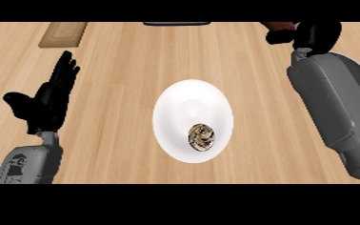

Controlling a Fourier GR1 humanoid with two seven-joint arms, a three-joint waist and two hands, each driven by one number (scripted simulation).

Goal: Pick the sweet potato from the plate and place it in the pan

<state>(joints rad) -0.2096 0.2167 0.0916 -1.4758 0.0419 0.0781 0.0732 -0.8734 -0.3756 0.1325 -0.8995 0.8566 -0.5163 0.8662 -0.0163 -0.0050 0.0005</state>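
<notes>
Head view, counter: a light wooden counter (119,76) filled the view.
Head view, plate: a white plate (184,105) lay near the middle of the counter.
Head view, small item on plate: a small brownish, mottled round thing (202,138) sat on the plate's lower right part, near its rim; what it was could not be told.
Head view, sweet potato: a reddish-brown sweet potato (279,26) showed partly at the upper right, just beside the right hand, well apart from the plate.
Head view, right hand: the right hand (316,34) was at the upper right, its fingers curled round the sweet potato.
Head view, left hand: the left hand (49,97) rested at the left edge, fingers straight and spread, holding nothing.
Head view, pan: only a dark edge of the pan (176,24) showed at the top.
Head view, board: a tan board (63,33) lay at the upper left.
</notes>
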